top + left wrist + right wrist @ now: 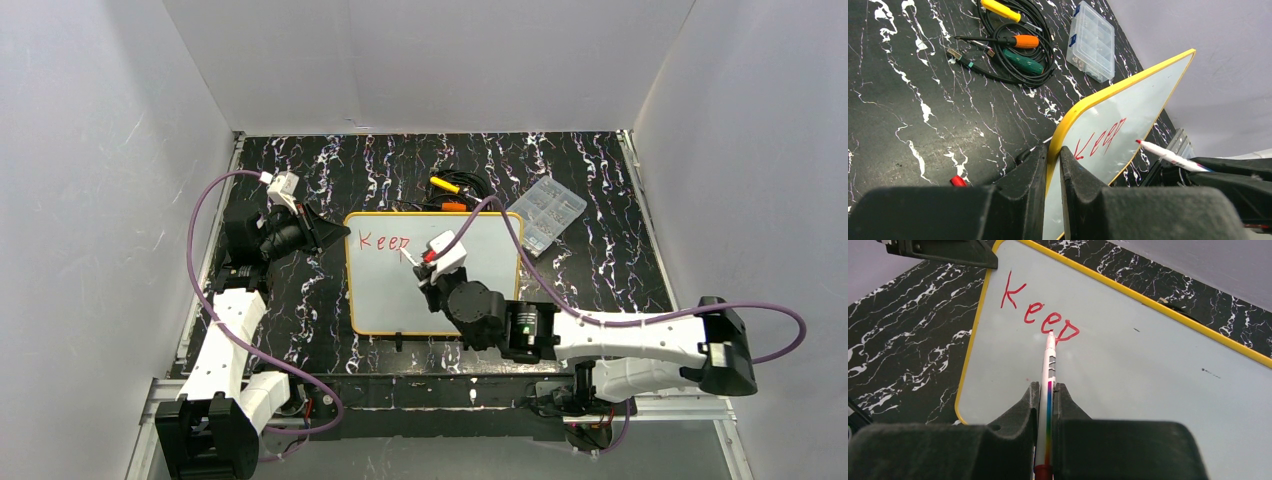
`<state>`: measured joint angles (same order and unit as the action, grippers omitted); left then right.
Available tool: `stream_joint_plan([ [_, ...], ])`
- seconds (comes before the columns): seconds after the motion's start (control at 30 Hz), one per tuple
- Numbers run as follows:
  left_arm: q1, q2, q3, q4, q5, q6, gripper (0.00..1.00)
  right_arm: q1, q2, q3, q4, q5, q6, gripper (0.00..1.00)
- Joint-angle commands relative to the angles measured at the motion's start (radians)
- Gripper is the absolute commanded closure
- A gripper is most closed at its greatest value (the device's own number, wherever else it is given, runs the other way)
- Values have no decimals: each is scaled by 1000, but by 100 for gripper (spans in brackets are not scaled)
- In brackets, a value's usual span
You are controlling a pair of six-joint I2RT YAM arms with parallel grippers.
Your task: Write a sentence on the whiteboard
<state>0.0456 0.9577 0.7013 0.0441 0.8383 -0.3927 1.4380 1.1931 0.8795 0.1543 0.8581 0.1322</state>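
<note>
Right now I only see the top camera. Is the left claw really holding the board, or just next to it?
Observer: Holding it. In the left wrist view the left gripper is shut on the whiteboard, a finger on each side of its yellow rim.
Operator: Where's the pen tip?
Observer: The right wrist view shows the marker with its tip at the stem of the p in the red word, Keep.
Operator: What does the pen look like?
Observer: White with a rainbow stripe down the barrel, pinched in the right gripper.
</note>
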Motion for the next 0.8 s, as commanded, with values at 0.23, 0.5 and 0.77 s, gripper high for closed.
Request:
stream_joint_plan([
  [0.23, -10, -13, 7, -20, 33, 9, 100, -5, -91, 25, -153, 73, 38, 99],
  [0.5, -10, -11, 10, -24, 31, 14, 100, -10, -75, 16, -126, 148, 11, 99],
  [0.77, -11, -7, 12, -25, 33, 14, 100, -45, -82, -1, -62, 164, -30, 99],
])
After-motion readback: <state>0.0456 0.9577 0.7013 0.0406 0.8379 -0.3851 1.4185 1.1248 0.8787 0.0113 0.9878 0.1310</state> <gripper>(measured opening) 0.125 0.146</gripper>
